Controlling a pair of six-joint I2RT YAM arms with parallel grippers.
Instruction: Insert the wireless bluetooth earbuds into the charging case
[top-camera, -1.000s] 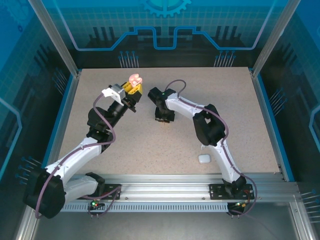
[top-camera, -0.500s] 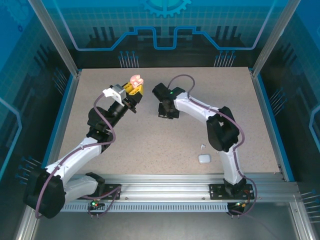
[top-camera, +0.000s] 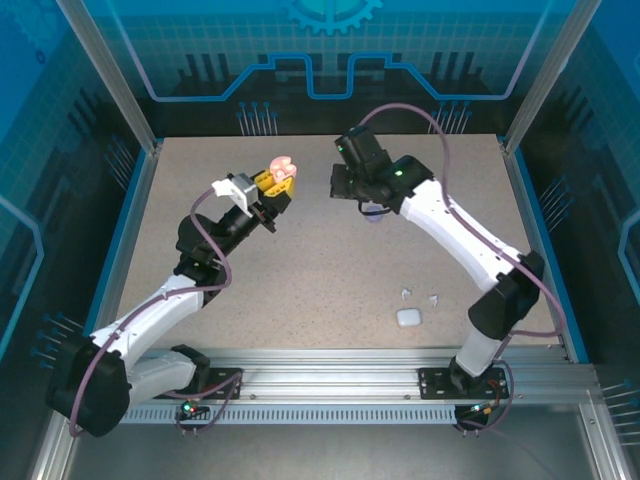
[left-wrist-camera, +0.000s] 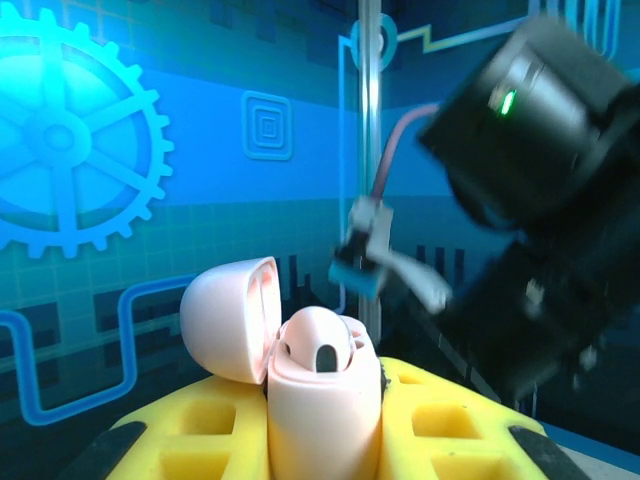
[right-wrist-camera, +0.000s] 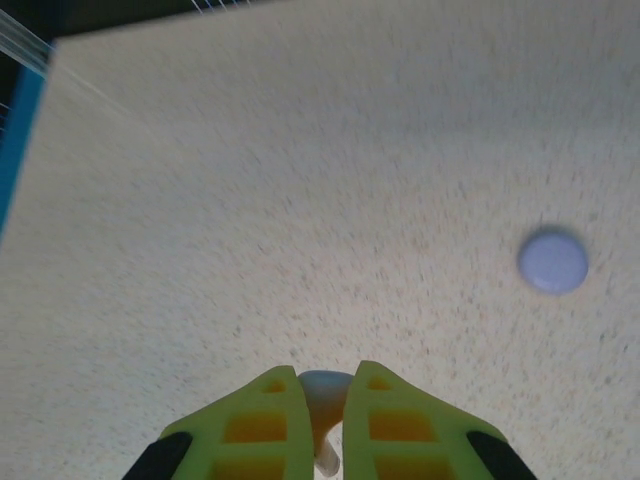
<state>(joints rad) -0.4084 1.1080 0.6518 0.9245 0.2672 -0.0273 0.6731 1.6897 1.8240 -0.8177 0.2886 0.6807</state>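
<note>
Your left claw is clamped on the open pink charging case, held up off the table. To its right, your right claw pinches one pale earbud between its tips. Two white earbuds lie on the table toward its near right corner.

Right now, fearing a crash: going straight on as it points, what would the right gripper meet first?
Likely bare table; the right gripper, shut on a pale earbud, points at it. The round purple object lies aside.
</note>
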